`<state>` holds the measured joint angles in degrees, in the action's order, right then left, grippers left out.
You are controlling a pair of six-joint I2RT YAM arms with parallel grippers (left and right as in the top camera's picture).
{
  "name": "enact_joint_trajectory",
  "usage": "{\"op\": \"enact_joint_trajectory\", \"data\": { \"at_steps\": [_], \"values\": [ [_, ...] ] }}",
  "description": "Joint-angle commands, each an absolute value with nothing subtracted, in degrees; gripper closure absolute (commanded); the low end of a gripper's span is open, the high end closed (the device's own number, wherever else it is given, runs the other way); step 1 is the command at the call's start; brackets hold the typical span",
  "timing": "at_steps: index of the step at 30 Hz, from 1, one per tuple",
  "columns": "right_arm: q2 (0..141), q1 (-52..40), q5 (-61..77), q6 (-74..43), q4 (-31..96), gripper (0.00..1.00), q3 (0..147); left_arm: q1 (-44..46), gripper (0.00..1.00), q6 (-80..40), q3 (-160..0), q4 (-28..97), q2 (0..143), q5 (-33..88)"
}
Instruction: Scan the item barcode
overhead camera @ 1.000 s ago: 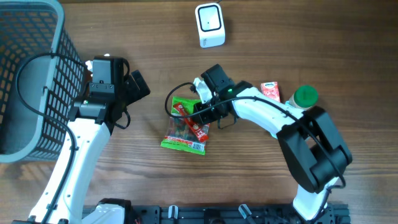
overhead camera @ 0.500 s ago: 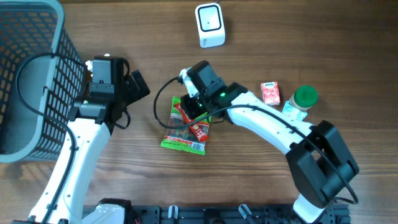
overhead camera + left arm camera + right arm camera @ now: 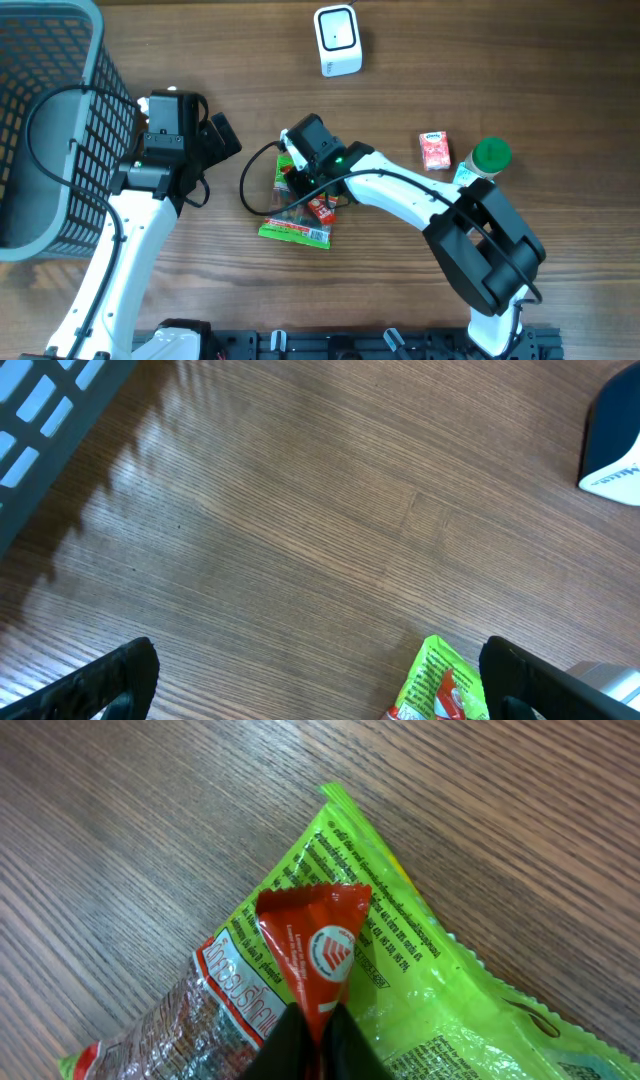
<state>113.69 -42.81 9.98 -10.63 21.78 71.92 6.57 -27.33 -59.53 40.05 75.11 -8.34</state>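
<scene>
We've got the right gripper pressed together on the middle of the red packet. It nips the packet's body, and the crimped seal sticks out free.

The red packet lies on top of the green snack bag, touching it, near the middle of the table. As far as we can tell it isn't off the pile (the wrist view shows no gap btw the two). We judge this as the grasp step: grip made, lift not yet done.

The scanner stands at the far edge, well apart from the pile, so the packet has to be carried over to it. No barcode shows on the red packet in any view, so we can't tell which face needs turning.

The left gripper hangs spread wide over bare wood beside the basket, holding nothing. It's likely parked clear of the right arm's reach.

A red carton and a green-capped bottle sit just beside each other on the right arm's side.

Risks, in our view: the red packet slips out, or the green snack bag drags up w/ the packet.
</scene>
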Motion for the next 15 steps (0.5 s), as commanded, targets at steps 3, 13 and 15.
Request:
{"op": "enact_joint_trajectory", "data": {
  "at_steps": [3, 13, 15],
  "values": [
    [105.1, -37.74, 8.05, -13.17, 25.08, 0.96, 72.97, 6.2, 0.0, -27.24, -59.96, 40.03, 75.16, -8.86],
    [102.96, -25.56, 1.21, -69.91, 34.83, 0.96, 66.3, 6.2, 0.0, -27.24, -59.96, 40.03, 75.16, -8.86],
    [102.96, -25.98, 1.58, -83.53, 34.85, 0.93, 63.31, 6.2, 0.0, -27.24, -59.96, 40.03, 75.16, -8.86]
  ]
}}
